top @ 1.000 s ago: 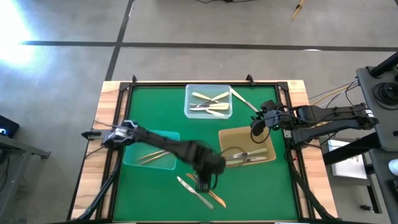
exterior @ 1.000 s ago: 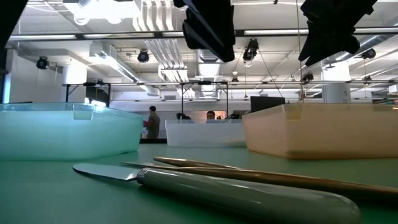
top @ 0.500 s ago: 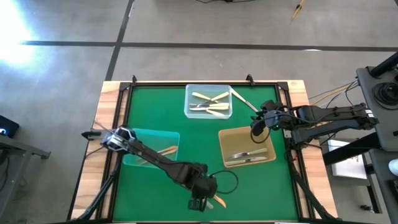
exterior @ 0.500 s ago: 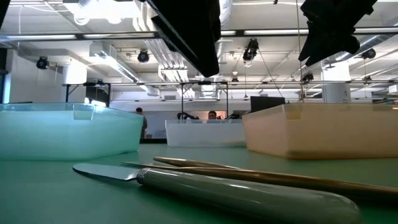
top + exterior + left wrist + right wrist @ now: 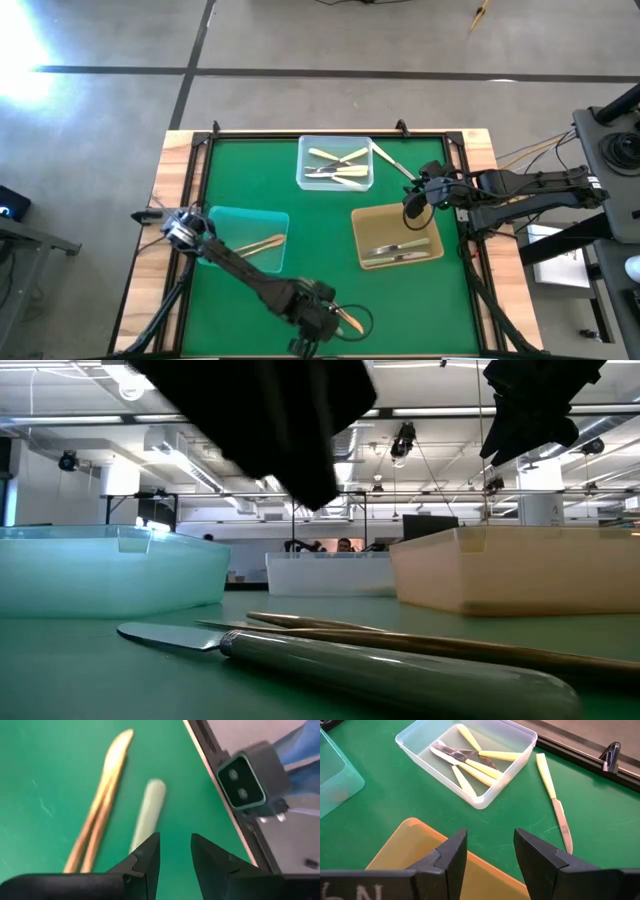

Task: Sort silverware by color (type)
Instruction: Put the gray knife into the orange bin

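1. High view: the left pincer (image 5: 318,330) reaches to the table's (image 5: 250,180) near edge, over the last loose pieces; a coppery utensil (image 5: 349,320) shows just beside it, on the side toward the right arm. The right pincer (image 5: 413,207) hangs over the amber tray (image 5: 357,232), well apart from that edge, so the left arm is plainly the nearer. Cream pieces lie in the clear tray (image 5: 304,160), one cream knife (image 5: 392,163) outside it.

2. Low view: a silver knife (image 5: 330,665) and the coppery pieces lie flat in the foreground, side by side; a dark blurred arm hangs overhead.

3. Left wrist view: the left pincer's fingers (image 5: 147,860) stand narrowly apart and empty. The pale handle (image 5: 148,812) lies just ahead of the gap, its long axis running roughly forward from it, coppery pair (image 5: 102,805) alongside.

4. Right wrist view: the right pincer's fingers (image 5: 451,855) are spread, holding nothing, above the amber tray.
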Tool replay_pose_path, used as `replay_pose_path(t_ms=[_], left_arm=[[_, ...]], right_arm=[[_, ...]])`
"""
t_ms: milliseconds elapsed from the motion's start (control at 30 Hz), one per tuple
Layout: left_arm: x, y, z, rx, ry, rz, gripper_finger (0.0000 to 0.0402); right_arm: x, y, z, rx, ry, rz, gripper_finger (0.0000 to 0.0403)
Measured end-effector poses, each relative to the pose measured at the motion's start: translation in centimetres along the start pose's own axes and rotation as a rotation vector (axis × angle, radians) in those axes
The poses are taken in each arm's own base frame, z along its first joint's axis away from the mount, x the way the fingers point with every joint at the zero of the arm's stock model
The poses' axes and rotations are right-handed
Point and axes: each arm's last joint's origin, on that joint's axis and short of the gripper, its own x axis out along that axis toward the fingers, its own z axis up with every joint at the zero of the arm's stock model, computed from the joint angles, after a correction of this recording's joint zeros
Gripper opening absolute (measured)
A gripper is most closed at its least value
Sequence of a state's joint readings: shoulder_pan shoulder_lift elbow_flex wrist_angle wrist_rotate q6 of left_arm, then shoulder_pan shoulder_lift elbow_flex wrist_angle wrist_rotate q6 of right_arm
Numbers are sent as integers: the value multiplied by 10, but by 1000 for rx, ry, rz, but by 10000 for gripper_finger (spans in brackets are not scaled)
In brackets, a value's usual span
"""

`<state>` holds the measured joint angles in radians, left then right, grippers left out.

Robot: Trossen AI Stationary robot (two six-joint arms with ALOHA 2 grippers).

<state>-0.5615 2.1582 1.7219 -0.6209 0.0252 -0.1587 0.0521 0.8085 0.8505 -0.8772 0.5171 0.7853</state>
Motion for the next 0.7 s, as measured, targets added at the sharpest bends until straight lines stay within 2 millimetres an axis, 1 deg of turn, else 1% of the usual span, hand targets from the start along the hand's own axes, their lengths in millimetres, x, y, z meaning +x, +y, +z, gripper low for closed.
replay_pose_path(t_ms=[100,333,700], left_arm=[[3,1,5,33,-51,-4,92],[24,1,4,78,-72,-18,92],[42,3,6,139,-127,-18,92]], right_arm=[[0,0,0,0,0,0,153],[0,0,0,0,0,0,153],[0,0,0,0,0,0,153]])
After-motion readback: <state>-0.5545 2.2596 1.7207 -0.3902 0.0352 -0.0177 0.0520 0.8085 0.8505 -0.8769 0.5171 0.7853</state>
